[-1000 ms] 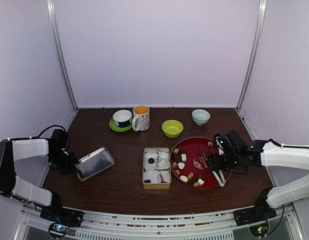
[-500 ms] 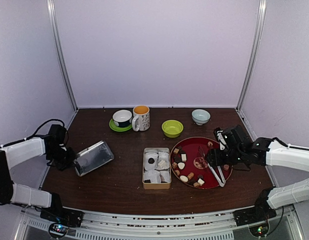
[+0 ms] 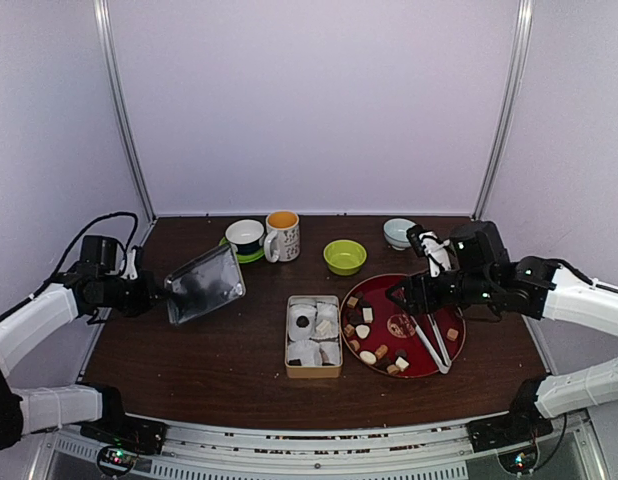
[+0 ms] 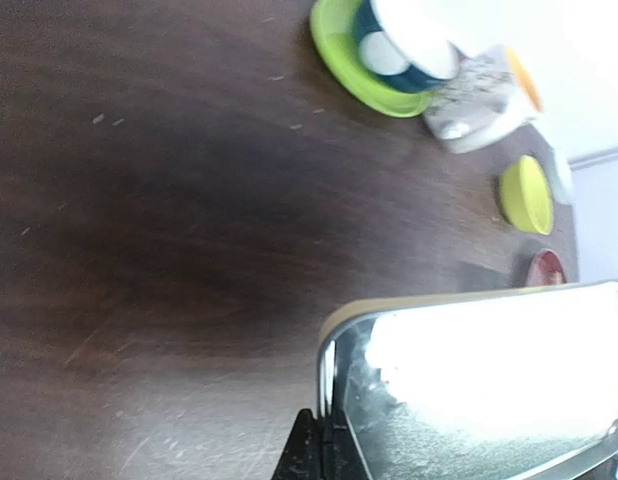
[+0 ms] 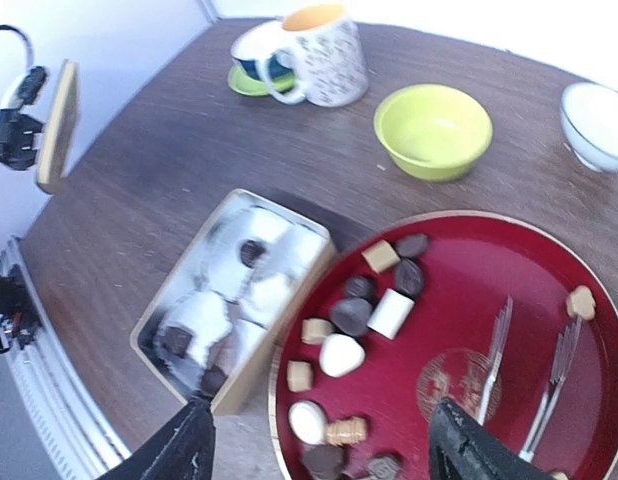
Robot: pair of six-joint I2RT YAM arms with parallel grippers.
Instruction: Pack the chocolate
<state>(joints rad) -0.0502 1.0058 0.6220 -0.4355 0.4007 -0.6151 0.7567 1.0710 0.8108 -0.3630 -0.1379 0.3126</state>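
The chocolate [image 3: 361, 330] lies as several tan, dark and white pieces on the left half of a red plate [image 3: 414, 355]. The right wrist view shows these pieces [image 5: 341, 355] too. A gold tin [image 3: 314, 373] left of the plate holds white paper liners and a few dark pieces, also seen from the right wrist [image 5: 269, 335]. My right gripper [image 3: 407, 290] is open and empty, hovering above the plate [image 5: 324, 450]. My left gripper [image 3: 161, 293] is shut on the edge of the tin lid [image 3: 204, 283], held tilted above the table, as the left wrist view [image 4: 327, 440] shows.
Silver tongs [image 3: 436, 345] lie on the plate's right side. Along the back stand a cup on a green saucer [image 3: 244, 238], a patterned mug [image 3: 282, 236], a green bowl [image 3: 344, 257] and a white bowl [image 3: 399, 233]. Walls close in left, right and behind.
My left gripper has lifted the lid off the table, tilted it up and carried it back and to the right. My right gripper has risen and moved left, away from the tongs.
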